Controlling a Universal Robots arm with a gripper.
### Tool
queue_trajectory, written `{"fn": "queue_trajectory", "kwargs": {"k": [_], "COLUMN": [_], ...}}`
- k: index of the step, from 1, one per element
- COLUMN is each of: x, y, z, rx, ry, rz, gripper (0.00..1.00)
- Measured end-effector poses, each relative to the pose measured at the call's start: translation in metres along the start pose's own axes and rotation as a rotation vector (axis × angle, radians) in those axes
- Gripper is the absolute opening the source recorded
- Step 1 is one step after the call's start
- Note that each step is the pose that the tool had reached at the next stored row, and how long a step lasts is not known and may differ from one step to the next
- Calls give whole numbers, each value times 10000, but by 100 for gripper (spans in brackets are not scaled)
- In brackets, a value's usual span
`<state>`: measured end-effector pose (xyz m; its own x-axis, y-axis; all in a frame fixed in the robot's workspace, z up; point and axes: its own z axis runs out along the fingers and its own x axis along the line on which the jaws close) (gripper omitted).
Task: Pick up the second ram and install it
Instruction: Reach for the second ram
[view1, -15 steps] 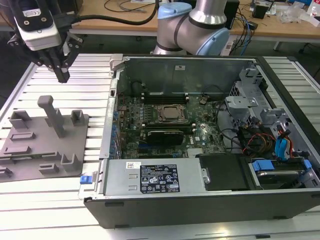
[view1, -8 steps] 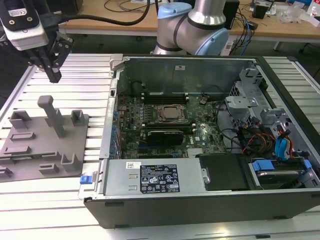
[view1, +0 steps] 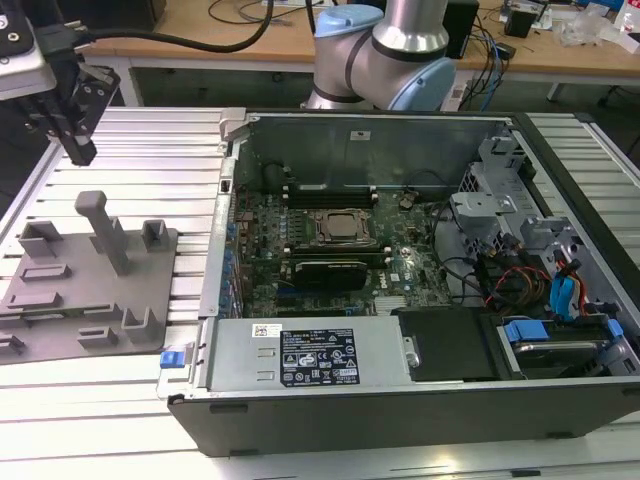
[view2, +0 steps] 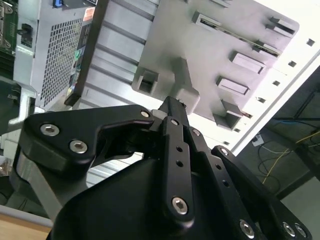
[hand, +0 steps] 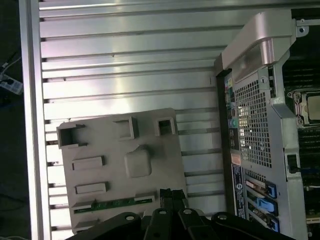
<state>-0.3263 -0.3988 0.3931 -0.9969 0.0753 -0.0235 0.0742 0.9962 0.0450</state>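
The second ram (hand: 115, 203) is a thin green stick lying in a long slot of the grey plastic tray (hand: 115, 135) in the first wrist view. My gripper (view1: 80, 150) hangs above the table beyond the tray's (view1: 60, 340) far corner, at the exterior view's left. Its black fingers (view2: 170, 106) are pressed together with nothing between them. In the first wrist view the fingertips (hand: 166, 193) show just beside the ram's end, near the tray's edge.
An open computer case (view1: 400, 390) lies at the exterior view's right, with the motherboard, the CPU socket (view1: 340, 228) and black memory slots (view1: 330, 190) exposed. A tall post (view1: 100, 230) rises from the tray. Ribbed aluminium table (view1: 150, 150) surrounds both.
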Motion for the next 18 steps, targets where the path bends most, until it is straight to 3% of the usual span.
{"fn": "queue_trajectory", "kwargs": {"k": [18], "x": [445], "y": [-33], "z": [-10], "rx": [-1], "ry": [-1], "rz": [0], "gripper": [11]}}
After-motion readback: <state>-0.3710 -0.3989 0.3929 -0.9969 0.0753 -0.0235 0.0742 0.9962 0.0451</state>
